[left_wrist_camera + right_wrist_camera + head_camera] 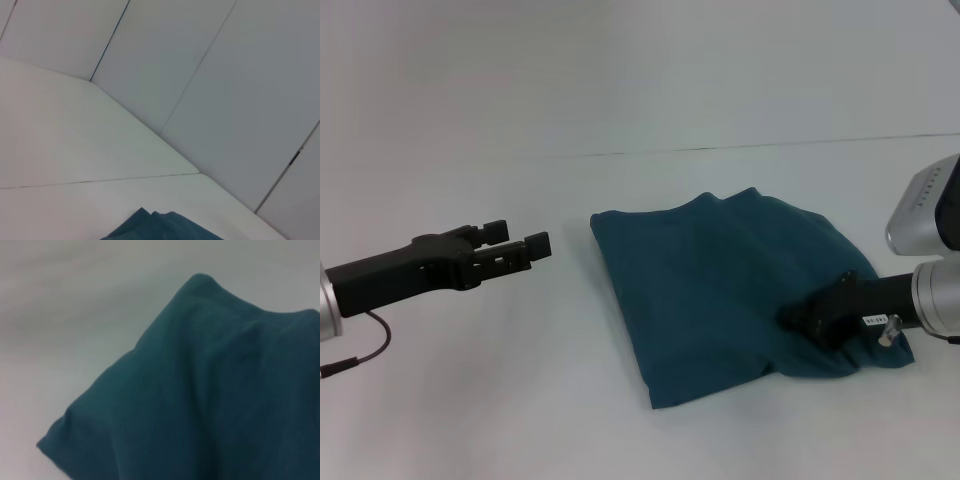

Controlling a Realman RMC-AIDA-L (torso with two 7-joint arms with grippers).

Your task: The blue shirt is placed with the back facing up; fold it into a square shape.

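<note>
Shirt folded to a compact block; right gripper on it, left gripper standing off.

The blue shirt [725, 285] lies on the white tabletop [500, 400], right of centre and short of the far edge, already a rough square of stacked layers. The right gripper [807, 318] presses into its near right corner, probably pinning or smoothing the fold; whether its jaws are together I cannot tell. The left gripper [520, 243] hovers off the shirt's left edge, jaws apart and empty, evidently clear of the work.
</note>
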